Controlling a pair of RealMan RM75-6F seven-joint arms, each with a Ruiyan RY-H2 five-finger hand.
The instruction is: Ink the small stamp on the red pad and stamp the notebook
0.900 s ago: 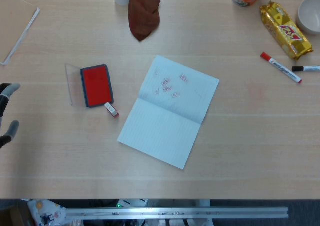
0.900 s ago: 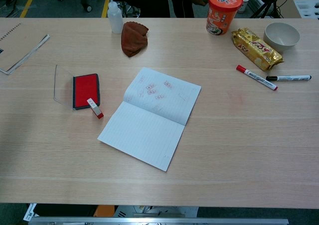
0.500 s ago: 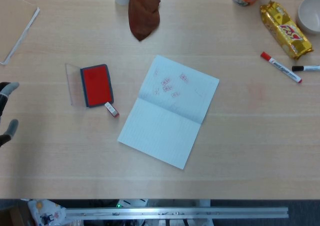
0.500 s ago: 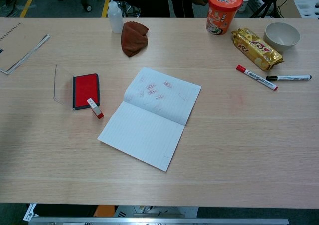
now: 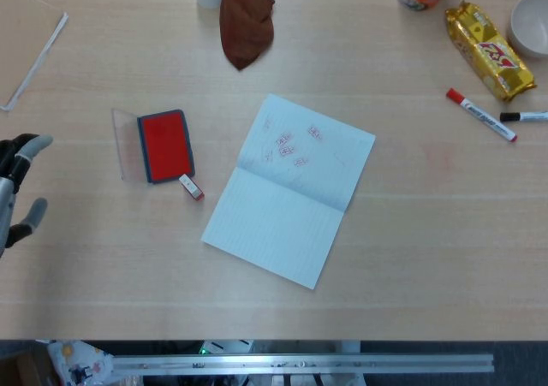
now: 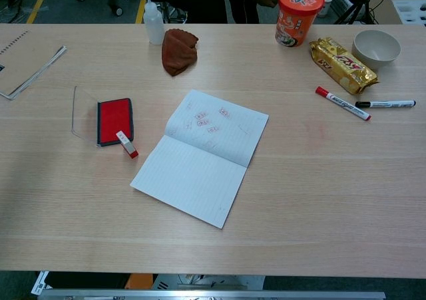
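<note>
The left robot hand (image 5: 19, 189) hovered at the near left edge of the surface (image 5: 428, 232), fingers spread wide and holding nothing; the right robot hand was out of both views. The open notebook (image 5: 287, 189) lay flat in the middle, with red marks on its far page. To its left, the small stamp (image 5: 191, 187) stood upright, touching the near right corner of the red pad (image 5: 165, 145). Farther back sat a brown cloth (image 5: 247, 25).

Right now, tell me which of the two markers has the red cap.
The longer marker nearer the notebook; the other marker, toward the table edge, has a black cap.
</note>
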